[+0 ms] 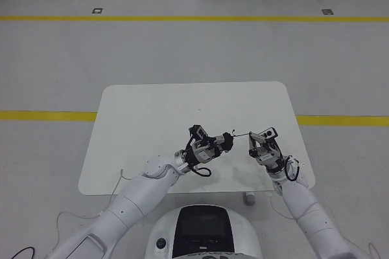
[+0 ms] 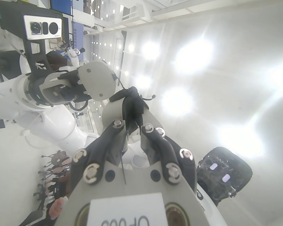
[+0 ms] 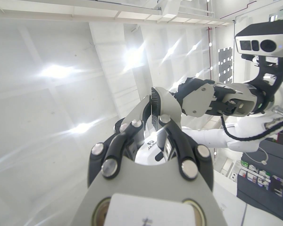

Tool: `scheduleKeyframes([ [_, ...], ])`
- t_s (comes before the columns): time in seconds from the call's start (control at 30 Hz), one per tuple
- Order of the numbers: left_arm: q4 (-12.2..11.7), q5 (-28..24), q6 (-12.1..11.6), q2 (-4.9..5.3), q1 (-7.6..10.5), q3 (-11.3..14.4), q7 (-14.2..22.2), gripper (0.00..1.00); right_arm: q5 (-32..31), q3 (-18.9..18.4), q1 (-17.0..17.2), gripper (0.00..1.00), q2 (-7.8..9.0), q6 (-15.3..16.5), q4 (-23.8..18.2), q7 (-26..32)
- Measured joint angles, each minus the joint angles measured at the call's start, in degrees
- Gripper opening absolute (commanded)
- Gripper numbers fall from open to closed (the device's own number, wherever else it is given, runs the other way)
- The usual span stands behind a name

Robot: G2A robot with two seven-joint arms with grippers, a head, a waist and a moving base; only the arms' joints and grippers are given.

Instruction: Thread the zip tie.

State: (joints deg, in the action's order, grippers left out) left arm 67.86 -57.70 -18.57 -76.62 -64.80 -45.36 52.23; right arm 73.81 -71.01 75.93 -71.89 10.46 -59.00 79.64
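The left end effector (image 2: 131,103) pinches the thin black zip tie (image 2: 123,165) above the counter (image 1: 149,123). Just beside it, the right end effector (image 3: 151,103) has its fingers pressed together.

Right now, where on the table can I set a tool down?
Bare: left end and far strip of the white table. Crowded: near right, where left claw and right claw hold the thin black zip tie.

Lab hall, yellow floor lines (image 1: 181,18)
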Motion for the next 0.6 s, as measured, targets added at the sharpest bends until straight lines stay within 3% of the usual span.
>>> scheduleKeyframes([
  [0.6, 0.0, 0.0, 0.0, 0.00, 0.00, 0.0, 0.0, 0.00, 0.2, -0.7, 0.3, 0.00, 0.07, 0.1, -0.1, 0.0],
])
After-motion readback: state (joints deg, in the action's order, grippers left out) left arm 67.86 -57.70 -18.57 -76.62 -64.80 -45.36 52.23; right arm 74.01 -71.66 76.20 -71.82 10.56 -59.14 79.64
